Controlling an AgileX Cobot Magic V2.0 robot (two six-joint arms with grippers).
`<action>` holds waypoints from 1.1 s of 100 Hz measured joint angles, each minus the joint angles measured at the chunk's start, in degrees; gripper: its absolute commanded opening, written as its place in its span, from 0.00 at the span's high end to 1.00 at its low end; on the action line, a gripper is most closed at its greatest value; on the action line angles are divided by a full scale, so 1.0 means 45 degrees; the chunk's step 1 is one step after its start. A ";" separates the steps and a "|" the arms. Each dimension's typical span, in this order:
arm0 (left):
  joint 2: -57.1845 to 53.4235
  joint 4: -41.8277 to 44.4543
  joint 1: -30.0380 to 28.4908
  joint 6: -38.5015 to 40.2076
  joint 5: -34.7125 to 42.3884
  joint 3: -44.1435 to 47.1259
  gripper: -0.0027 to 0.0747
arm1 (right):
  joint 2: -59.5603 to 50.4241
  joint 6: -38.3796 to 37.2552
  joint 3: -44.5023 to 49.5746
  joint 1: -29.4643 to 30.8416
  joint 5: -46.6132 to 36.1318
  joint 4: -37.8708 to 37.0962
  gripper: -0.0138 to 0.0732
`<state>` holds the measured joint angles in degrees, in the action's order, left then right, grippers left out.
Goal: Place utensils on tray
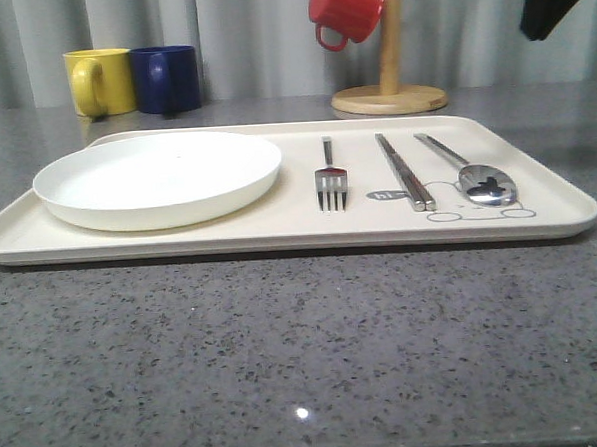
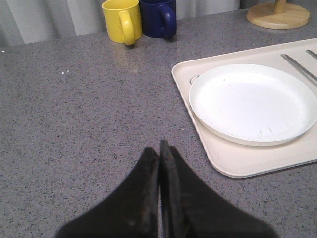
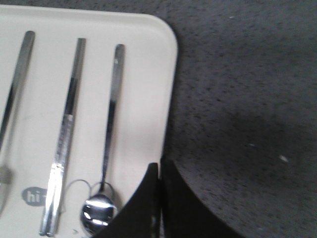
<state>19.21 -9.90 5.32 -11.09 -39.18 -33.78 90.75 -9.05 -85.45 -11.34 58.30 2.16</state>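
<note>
The cream tray (image 1: 289,229) lies across the middle of the table. On its right half rest a fork (image 1: 330,177), a pair of chopsticks (image 1: 404,171) and a spoon (image 1: 471,173), side by side and parallel. The right wrist view has the spoon (image 3: 110,124), the chopsticks (image 3: 67,134) and the fork handle (image 3: 17,74) on the tray (image 3: 148,74). My right gripper (image 3: 159,166) hangs shut and empty over the tray's right rim, beside the spoon. My left gripper (image 2: 160,146) is shut and empty over bare table left of the tray (image 2: 237,161).
A white plate (image 1: 158,177) fills the tray's left half. A yellow mug (image 1: 99,82) and a blue mug (image 1: 166,78) stand at the back left. At the back right is a wooden mug stand (image 1: 390,97) with a red mug (image 1: 345,11) hanging on it.
</note>
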 measured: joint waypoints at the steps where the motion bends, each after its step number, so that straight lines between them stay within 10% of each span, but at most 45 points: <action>1: 0.0000 0.0000 0.0000 0.0000 0.0000 0.0000 0.99 | -0.0183 0.0000 0.0174 0.0000 -0.0113 -0.0126 0.92; 110: 0.0000 0.0000 0.0000 0.0000 0.0000 0.0000 0.99 | -1.6550 0.0030 1.6984 0.1579 -1.2671 -0.1431 0.92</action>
<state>19.21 -9.90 5.32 -11.09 -39.18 -33.78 16.27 -8.92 -9.02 -4.24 1.28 -4.28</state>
